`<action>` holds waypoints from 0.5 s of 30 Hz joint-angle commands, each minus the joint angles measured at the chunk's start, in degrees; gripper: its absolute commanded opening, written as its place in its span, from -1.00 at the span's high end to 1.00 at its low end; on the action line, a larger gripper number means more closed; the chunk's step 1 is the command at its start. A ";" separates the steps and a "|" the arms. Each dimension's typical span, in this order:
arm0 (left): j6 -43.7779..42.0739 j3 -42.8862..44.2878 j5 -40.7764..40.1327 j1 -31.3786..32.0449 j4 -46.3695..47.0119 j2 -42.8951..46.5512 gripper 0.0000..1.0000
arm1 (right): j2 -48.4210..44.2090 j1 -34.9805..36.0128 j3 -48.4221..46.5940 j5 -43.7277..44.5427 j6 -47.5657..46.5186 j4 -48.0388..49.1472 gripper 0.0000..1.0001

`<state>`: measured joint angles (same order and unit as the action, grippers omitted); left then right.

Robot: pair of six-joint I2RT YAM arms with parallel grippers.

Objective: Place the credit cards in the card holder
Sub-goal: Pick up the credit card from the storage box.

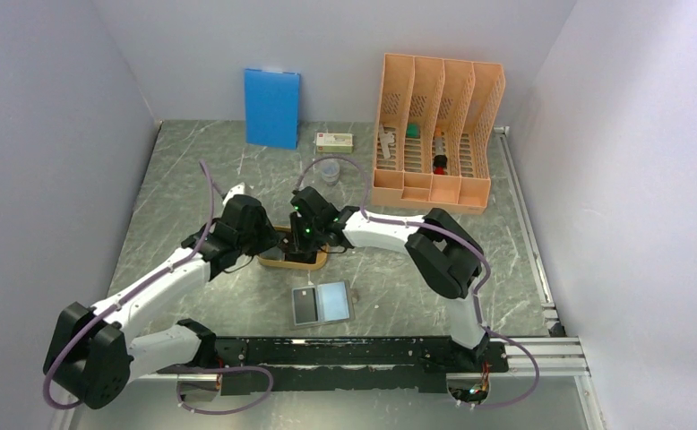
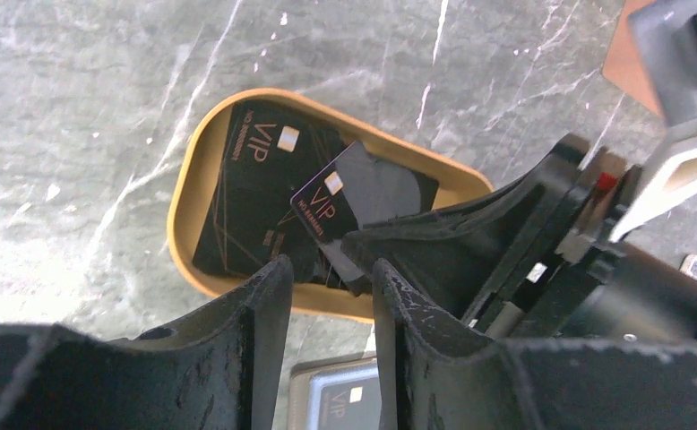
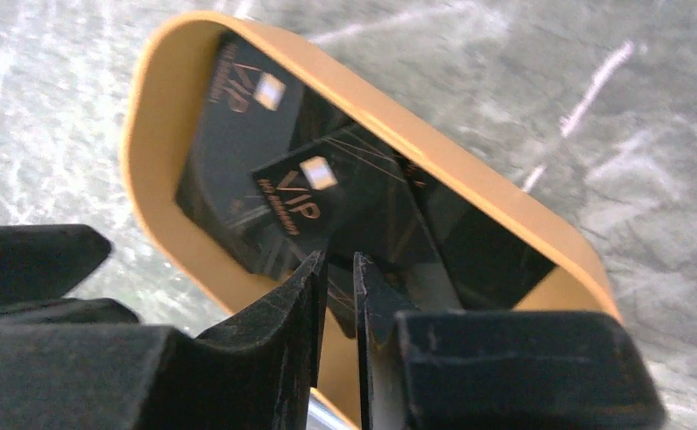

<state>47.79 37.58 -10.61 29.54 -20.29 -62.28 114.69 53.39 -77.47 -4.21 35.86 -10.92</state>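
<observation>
While the right claw [image 3: 338,265] closes its ridged black tips, still slightly apart, at the lower edge of the top card [image 3: 302,193], that card tilts up off the pile. It is thin, matte black and round-cornered, with a pale chip and coppery "VIP" lettering; the smaller print is unreadable. Under it the other credit cards [image 2: 246,193] lie overlapped in a shallow oval orange tray [image 3: 152,116] with a smooth raised rim; their number cannot be counted. The left claw [image 2: 331,269] hangs at the tray's 9 o'clock, scuffed tips moderately apart, nothing between them. On the veined grey table [image 1: 175,179] the card holder [image 1: 335,301] lies open and flat at the tray's 6 o'clock, with a dark card [image 1: 305,305] on its left half and glossy pale blue on its right. From above, both wrists cover most of the tray. The left wrist view cuts the holder off at its bottom edge.
</observation>
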 commanded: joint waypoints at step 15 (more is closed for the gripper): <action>-1.57 3.25 2.86 -1.24 5.86 -11.39 0.17 | 1.16 -2.41 4.27 -7.48 3.60 7.44 0.67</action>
<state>47.13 38.11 -6.79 28.91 -15.20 -72.60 114.98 51.16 -74.08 -9.13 38.15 -6.22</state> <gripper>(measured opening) 0.413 0.170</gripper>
